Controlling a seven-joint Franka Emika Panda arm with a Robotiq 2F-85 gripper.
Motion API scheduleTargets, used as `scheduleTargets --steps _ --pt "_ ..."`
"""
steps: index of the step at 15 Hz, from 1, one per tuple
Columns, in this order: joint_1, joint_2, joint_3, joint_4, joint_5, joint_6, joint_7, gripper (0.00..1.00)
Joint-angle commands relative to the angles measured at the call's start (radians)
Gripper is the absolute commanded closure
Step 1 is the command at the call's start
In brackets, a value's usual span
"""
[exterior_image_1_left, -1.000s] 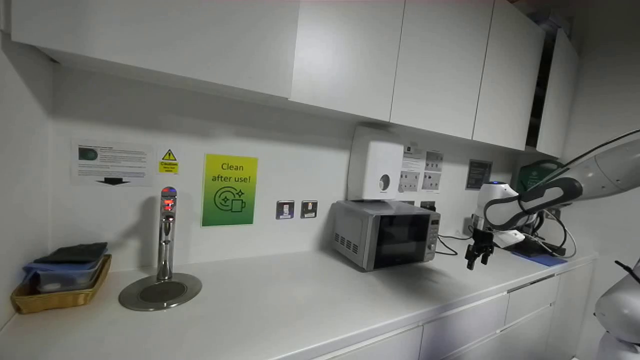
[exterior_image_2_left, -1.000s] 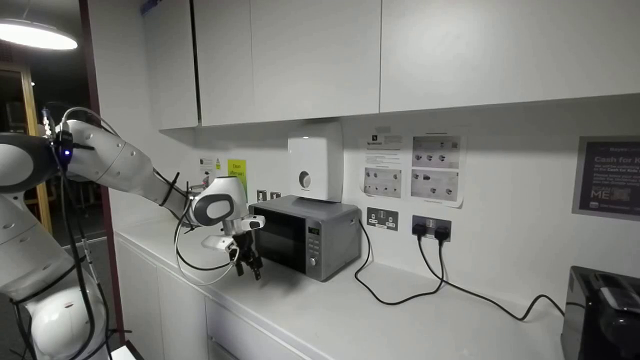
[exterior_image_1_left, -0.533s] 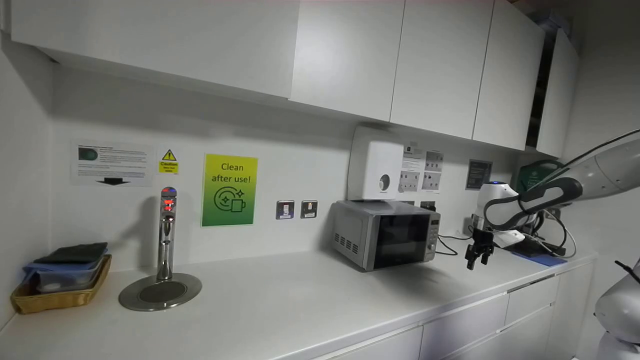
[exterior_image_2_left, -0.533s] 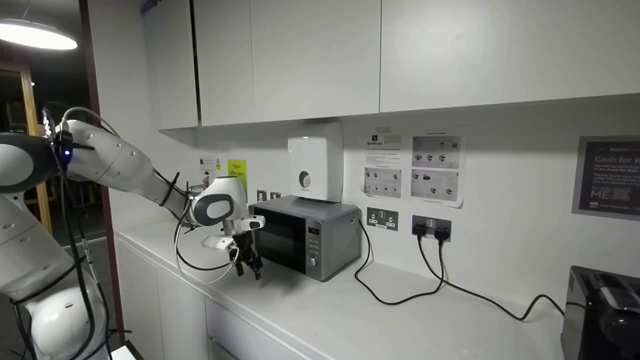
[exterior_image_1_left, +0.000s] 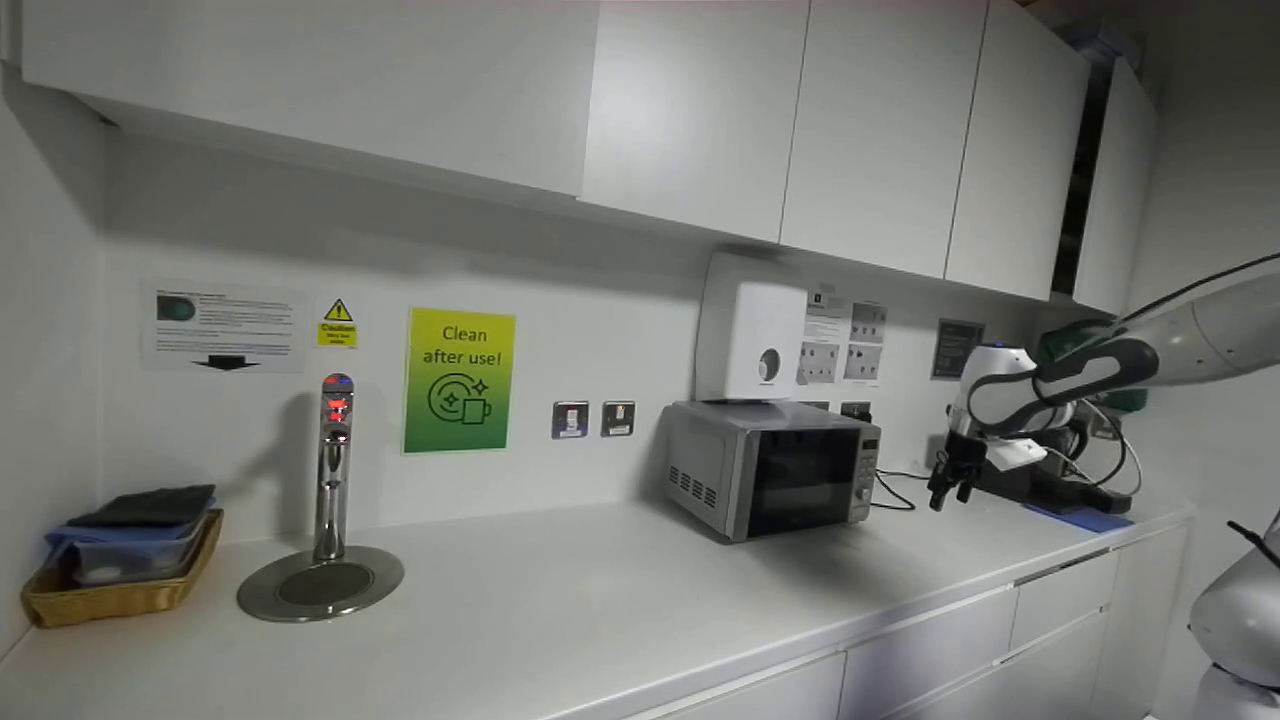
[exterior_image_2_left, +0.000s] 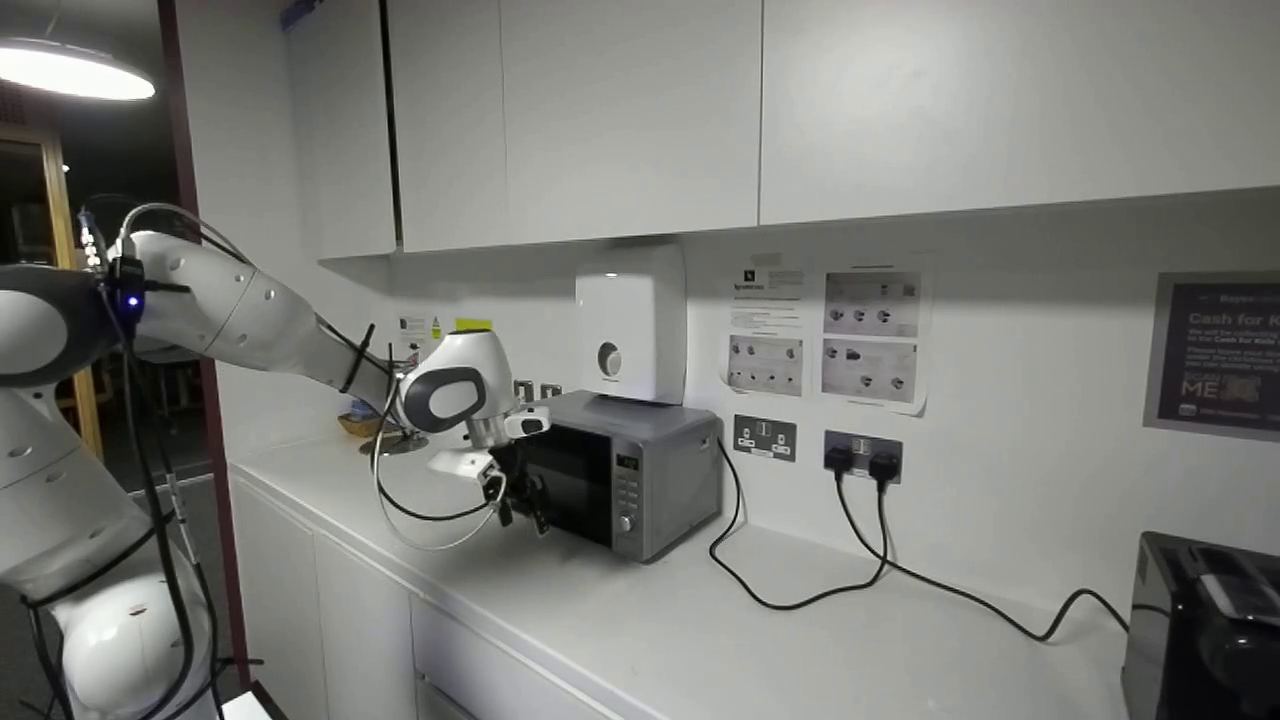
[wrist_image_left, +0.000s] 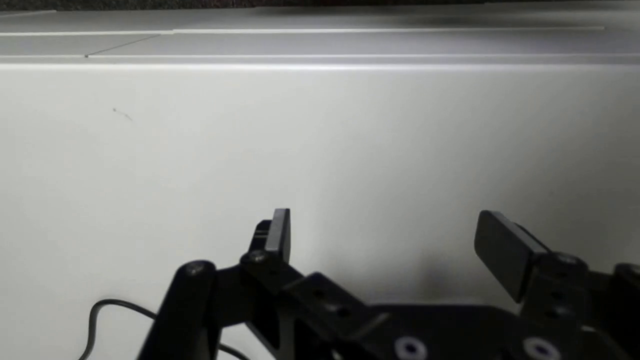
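- Microwave (exterior_image_2_left: 640, 475): stands shut on the white counter (exterior_image_1_left: 560, 620), near the back wall (exterior_image_1_left: 640, 340)
- Gripper (wrist_image_left: 384, 231): jaws spread wide, counter surface showing between them; hangs above the counter, near the microwave but apart from it
- White dispenser (exterior_image_1_left: 745, 325): fixed to the wall directly above the microwave
- Black cables (exterior_image_2_left: 785, 606): lead from the double wall socket (exterior_image_2_left: 863, 446) along the counter, beside the microwave
- Metal tap (exterior_image_1_left: 333, 480) and wicker basket (exterior_image_1_left: 115, 603): on the counter, well apart from the gripper
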Motion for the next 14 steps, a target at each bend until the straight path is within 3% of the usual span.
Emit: scheduleTargets --steps 1,2,3,5,14 --pt "0.009 0.081 -0.051 0.117 0.060 -0.018 -0.094 0.00" --pt "0.008 0.098 -0.060 0.138 0.067 -0.021 -0.116 0.00" --pt "0.006 0.116 -0.067 0.156 0.073 -0.025 -0.134 0.25" --pt "0.004 0.139 -0.073 0.175 0.080 -0.027 -0.156 0.32" --pt "0.005 0.217 -0.083 0.199 0.123 -0.012 -0.291 1.00"
